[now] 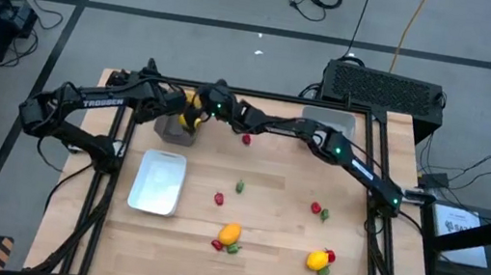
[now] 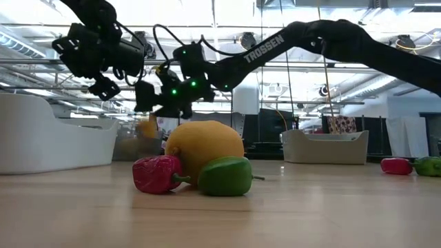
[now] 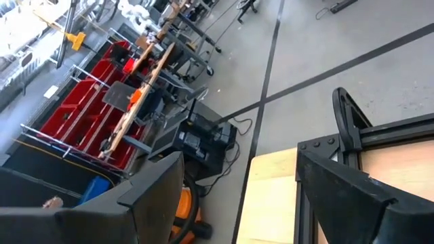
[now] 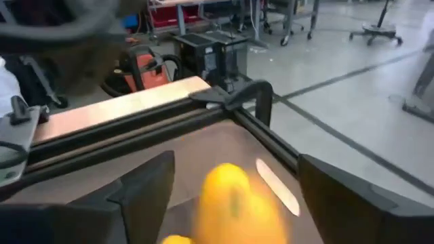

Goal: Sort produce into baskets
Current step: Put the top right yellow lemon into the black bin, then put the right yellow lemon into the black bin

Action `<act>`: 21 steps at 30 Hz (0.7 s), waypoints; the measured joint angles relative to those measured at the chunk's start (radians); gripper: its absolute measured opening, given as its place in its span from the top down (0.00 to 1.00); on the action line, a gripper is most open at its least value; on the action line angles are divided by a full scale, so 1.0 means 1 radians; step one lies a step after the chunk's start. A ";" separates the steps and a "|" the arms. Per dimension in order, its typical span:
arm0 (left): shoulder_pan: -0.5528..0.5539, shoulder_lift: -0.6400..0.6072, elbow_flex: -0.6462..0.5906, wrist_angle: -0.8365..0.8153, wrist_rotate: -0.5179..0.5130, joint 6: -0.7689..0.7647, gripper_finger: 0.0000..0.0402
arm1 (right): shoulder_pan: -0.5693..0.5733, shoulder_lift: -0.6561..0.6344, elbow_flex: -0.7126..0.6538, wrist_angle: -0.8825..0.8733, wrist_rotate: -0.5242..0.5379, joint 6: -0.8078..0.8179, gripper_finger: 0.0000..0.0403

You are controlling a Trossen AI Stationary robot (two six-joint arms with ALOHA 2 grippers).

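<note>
My right gripper point(image 4: 234, 186) is open over the grey-brown basket point(image 1: 172, 128) at the table's far side. A blurred yellow lemon point(image 4: 236, 200) shows between its fingers and touches neither; it also shows in the low view point(image 2: 146, 127). Another lemon point(image 1: 192, 118) lies in the basket. My left gripper point(image 3: 247, 203) is open and empty beside it, over the table's far left point(image 1: 173, 100) corner. The white tray point(image 1: 159, 181) and the pale grey bin point(image 1: 330, 126) stand on the table. Lemons point(image 1: 229, 234) point(image 1: 316, 258), red berries point(image 1: 246, 140) point(image 1: 219, 198) and green pieces point(image 1: 240, 187) lie loose on the table.
A black vented box point(image 1: 384, 88) stands beyond the table's far right corner. A red berry point(image 1: 316, 207) and a green piece point(image 1: 324, 214) lie at mid right. The black frame rails point(image 4: 224, 102) run along the table's edges. The two arms are close together near the basket.
</note>
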 joint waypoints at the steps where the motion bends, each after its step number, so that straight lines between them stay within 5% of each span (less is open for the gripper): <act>1: 0.000 0.000 0.000 0.001 0.000 0.003 0.27 | -0.003 0.000 0.000 -0.002 -0.002 0.007 0.23; 12: 0.000 0.000 0.000 0.000 -0.001 0.012 0.27 | -0.007 -0.052 0.000 -0.093 -0.059 -0.053 0.17; 21: -0.001 0.000 0.001 0.068 0.011 0.191 0.27 | -0.004 -0.278 0.000 -0.805 -0.057 -0.177 0.17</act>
